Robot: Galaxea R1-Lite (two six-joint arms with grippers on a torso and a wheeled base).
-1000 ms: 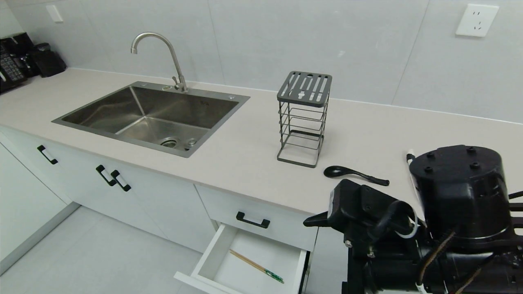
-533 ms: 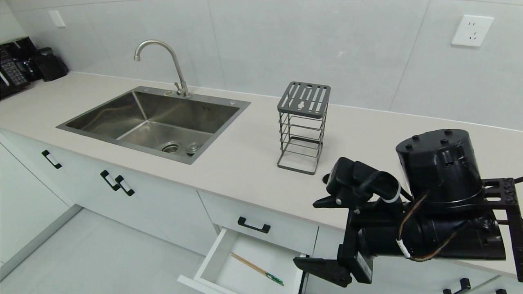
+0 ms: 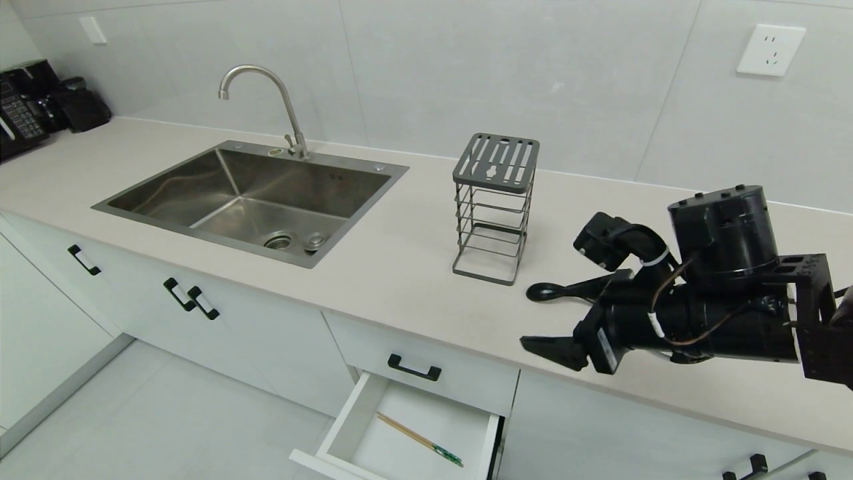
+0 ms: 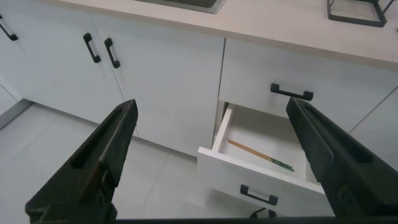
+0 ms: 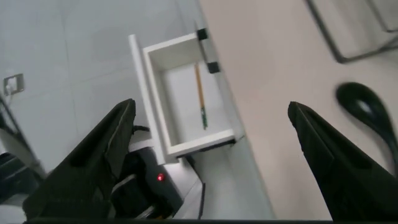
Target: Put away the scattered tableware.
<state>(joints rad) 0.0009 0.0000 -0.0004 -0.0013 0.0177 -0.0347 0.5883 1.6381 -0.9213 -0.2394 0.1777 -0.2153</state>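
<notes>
On the pale countertop (image 3: 400,267) in the head view, the black spoon (image 3: 548,291) lies at about 4 o'clock of the wire utensil rack (image 3: 494,207). Its bowl is toward the rack and its handle runs toward 3 o'clock, where the right gripper (image 3: 574,312) hides its end. That gripper hangs over the counter's front edge, fingers spread wide, nothing between them. The steel sink (image 3: 166,200) sits at 9 o'clock of the rack. At 7 o'clock of the spoon, under the counter, a white drawer (image 3: 336,417) stands open with a pair of chopsticks (image 3: 420,437) lying in it.

In the left wrist view, the left gripper (image 4: 210,106) is spread wide and empty out in front of the cabinets. The open drawer (image 4: 214,134) and its chopsticks (image 4: 260,155) show between its fingers.

In the right wrist view, the right gripper (image 5: 210,106) gapes wide. Past it are the drawer (image 5: 177,118) holding the chopsticks (image 5: 200,93) and, on the counter, the spoon's bowl (image 5: 364,109) just beside the rack's base (image 5: 348,37).
</notes>
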